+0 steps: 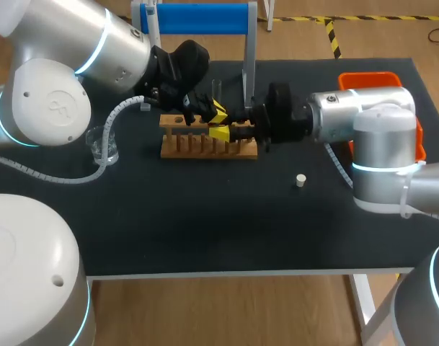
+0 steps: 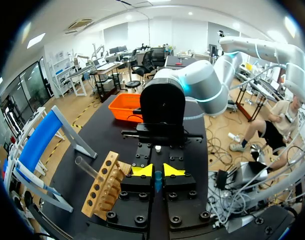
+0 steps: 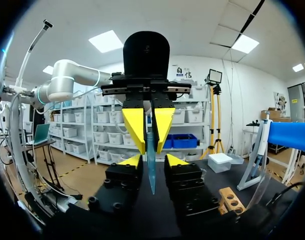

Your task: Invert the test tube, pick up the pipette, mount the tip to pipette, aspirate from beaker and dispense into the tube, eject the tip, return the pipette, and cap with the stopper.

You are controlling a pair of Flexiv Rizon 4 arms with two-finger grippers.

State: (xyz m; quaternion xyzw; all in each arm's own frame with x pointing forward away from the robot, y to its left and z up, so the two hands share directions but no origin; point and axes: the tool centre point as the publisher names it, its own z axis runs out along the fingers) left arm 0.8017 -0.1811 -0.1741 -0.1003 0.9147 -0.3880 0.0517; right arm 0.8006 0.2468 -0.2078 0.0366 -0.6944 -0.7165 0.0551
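My left gripper (image 1: 216, 109) and right gripper (image 1: 220, 132) meet above the wooden rack (image 1: 205, 146). The left gripper (image 2: 158, 171) is shut on a translucent blue pipette tip (image 2: 158, 181). In the right wrist view the tip (image 3: 151, 167) hangs point-down from the left gripper's yellow fingers (image 3: 134, 127). Its narrow end sits between my right gripper's (image 3: 153, 161) fingers, which stand open with a gap on each side. A clear test tube (image 2: 88, 168) leans out of the rack (image 2: 103, 187). A glass beaker (image 1: 104, 144) stands left of the rack. A small white stopper (image 1: 300, 180) lies toward the right.
An orange bin (image 1: 370, 78) sits at the back right, behind my right arm. A blue-topped stand (image 1: 197, 18) rises at the table's back edge. Bare dark tabletop (image 1: 205, 216) stretches along the front.
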